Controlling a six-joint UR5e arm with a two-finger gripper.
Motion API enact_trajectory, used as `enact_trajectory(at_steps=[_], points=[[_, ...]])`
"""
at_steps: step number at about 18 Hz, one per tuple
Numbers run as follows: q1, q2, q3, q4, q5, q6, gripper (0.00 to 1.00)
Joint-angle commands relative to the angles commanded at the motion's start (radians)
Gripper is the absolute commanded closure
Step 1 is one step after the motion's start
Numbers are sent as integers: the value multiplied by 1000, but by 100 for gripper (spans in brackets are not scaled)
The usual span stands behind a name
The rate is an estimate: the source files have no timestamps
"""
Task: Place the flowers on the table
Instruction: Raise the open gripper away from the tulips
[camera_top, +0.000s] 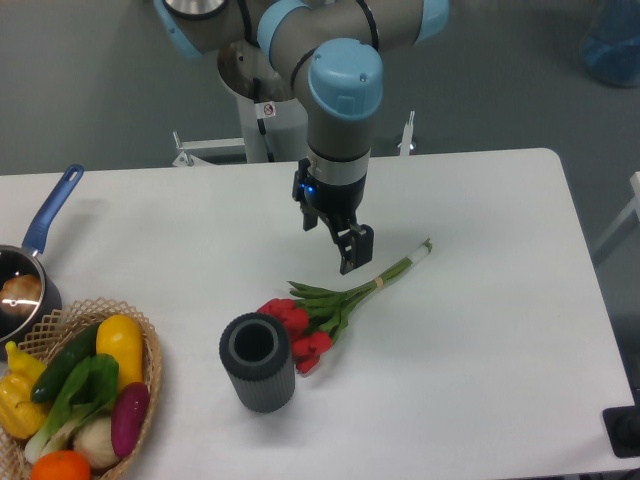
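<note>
The flowers (330, 310), red tulips with green leaves and long green stems tied with tan string, lie flat on the white table (480, 330), heads beside the vase and stems pointing up-right. My gripper (335, 243) hangs well above and behind the stems, open and empty, not touching the flowers.
A dark grey ribbed vase (258, 362) stands upright just left of the tulip heads. A wicker basket (80, 400) of vegetables sits at the front left. A pot with a blue handle (30, 270) is at the left edge.
</note>
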Motion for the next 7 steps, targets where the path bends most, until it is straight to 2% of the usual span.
enact_trajectory(at_steps=[7], points=[[5, 2, 29, 0, -2, 3, 0]])
